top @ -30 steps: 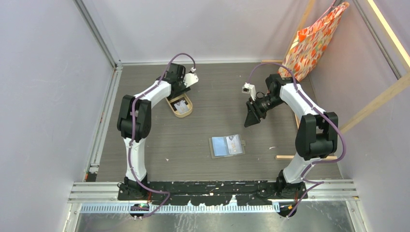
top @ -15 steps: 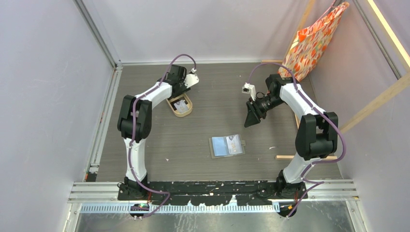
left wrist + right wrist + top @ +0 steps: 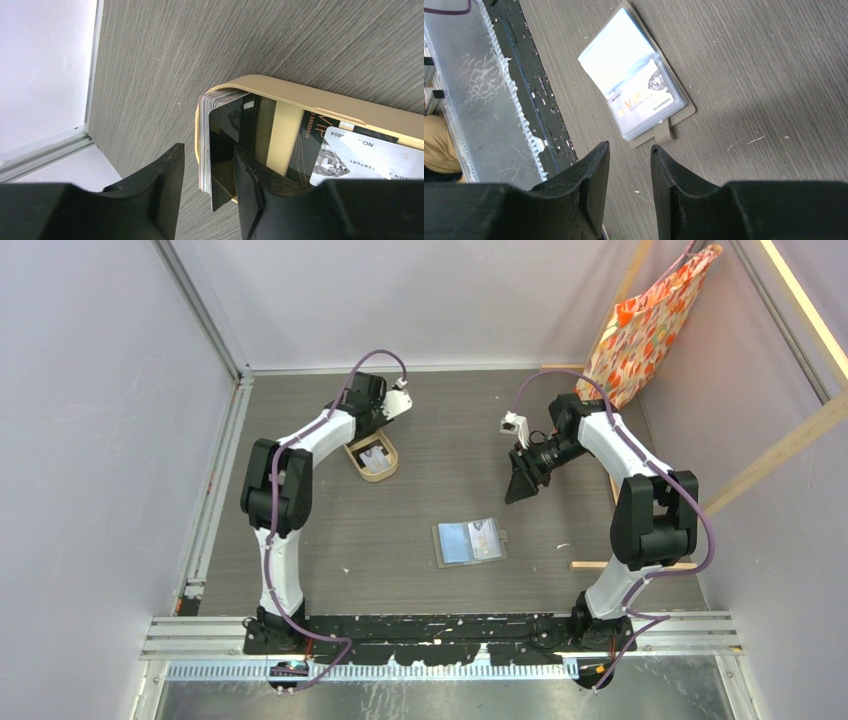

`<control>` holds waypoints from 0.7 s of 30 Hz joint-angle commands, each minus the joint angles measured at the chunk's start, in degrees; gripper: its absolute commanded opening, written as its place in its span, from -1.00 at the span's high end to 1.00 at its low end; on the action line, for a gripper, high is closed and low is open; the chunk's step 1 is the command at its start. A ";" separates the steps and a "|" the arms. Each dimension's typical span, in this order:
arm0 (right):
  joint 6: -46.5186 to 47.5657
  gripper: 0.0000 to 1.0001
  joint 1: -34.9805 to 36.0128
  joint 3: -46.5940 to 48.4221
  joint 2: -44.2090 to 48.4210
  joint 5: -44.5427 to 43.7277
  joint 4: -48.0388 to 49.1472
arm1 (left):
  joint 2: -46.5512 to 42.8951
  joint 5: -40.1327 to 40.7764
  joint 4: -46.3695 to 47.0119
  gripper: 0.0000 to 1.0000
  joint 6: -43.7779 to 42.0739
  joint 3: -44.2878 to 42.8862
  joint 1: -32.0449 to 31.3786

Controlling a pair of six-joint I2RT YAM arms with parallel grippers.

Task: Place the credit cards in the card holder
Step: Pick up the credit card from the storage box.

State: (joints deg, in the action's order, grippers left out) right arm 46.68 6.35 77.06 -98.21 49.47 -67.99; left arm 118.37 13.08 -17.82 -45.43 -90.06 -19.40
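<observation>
Left end effector point(image 3: 207, 152) narrowed, part-open astride credit cards point(image 3: 220, 135) standing on edge in tray point(image 3: 300, 97)

One card holder point(image 3: 470, 541), one tray point(image 3: 310, 95) and one bag point(image 3: 650, 325) are there. The stacked cards point(image 3: 204, 145) are too many to count.

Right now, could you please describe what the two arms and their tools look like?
The left arm and right arm have white links between bulky black joints, and a purple cable loops along each. A small white camera block sits at each wrist. The left tool and right tool each have two matte black, wedge-shaped fingers with no visible markings.
</observation>
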 commanded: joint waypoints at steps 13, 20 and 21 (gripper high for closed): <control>1.40 0.19 -0.13 1.88 0.17 1.59 -1.02 | -3.77 0.28 2.43 0.55 0.28 0.31 -0.45; 1.40 0.19 -0.19 2.02 0.00 1.68 -1.10 | -4.34 -0.60 1.88 0.74 0.65 0.24 -0.55; 1.40 0.19 -0.13 2.02 -0.06 1.69 -1.14 | -4.41 -1.11 1.58 0.77 0.79 0.15 -0.55</control>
State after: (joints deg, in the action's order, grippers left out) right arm 46.83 6.35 77.25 -98.30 49.65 -68.23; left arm 118.17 12.84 -17.82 -45.15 -89.80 -19.92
